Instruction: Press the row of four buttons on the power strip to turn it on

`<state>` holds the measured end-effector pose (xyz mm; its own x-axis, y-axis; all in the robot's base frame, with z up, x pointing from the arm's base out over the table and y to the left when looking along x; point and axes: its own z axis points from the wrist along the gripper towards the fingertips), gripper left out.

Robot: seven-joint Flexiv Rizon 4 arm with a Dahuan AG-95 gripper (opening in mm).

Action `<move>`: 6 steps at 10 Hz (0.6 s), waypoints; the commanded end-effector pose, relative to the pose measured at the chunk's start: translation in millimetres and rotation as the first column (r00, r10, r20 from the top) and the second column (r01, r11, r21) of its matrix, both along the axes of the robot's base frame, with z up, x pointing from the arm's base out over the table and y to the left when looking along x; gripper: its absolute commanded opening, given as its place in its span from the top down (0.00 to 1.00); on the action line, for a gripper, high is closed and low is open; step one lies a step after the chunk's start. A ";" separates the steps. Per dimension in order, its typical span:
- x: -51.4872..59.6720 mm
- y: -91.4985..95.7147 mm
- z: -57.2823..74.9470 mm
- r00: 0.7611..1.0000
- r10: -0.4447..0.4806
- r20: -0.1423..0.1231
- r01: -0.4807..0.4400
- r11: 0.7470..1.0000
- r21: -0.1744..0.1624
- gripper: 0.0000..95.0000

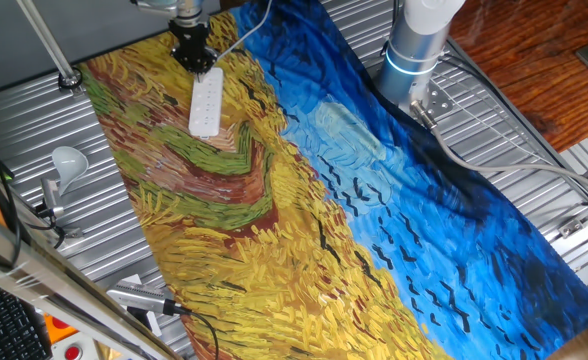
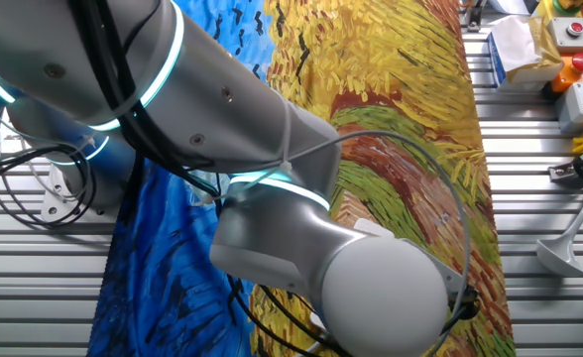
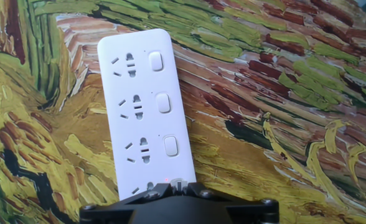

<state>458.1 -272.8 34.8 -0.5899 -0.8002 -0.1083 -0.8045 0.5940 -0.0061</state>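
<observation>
**A:** Painted cloth (image 1: pixel 304 190) all over the desk (image 1: pixel 534 150), wheat-field yellows on one side and deep blue on the other. Working outward from the hand view: the hand (image 3: pixel 178 200) is a dark block at the very bottom edge, sitting over the near end of the power strip (image 3: pixel 142 106). It looks closed, the fingertips just visible together at the bottom middle.

**B:** And the buttons?

**A:** I can see three of the row of four buttons (image 3: pixel 163 102), pale rounded switches running down the right side of the strip, each next to a socket. The fourth should be under the hand, so it's hidden. There's a tiny reddish glint right at the hand's edge, too small to call.

**B:** So how far along?

**A:** My guess is it's on the near-end button, with the three visible ones left to press. None of them shows a light, though I can't read on or off from their tilt.

**B:** Any branding?

**A:** Nope, plain white plastic, no readable text. Farther off in one fixed view, the strip lies flat on the yellow part, thin cord (image 1: pixel 242 35) trailing away, and a white ladle lies well apart on the metal slats.
</observation>
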 end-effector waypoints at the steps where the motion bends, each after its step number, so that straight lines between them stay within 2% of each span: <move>1: 1.1 1.7 -24.8 1.000 0.001 -0.001 -0.001 1.000 0.012 1.00; 6: 0.8 2.0 -18.6 1.000 -0.005 -0.006 0.005 1.000 -0.016 1.00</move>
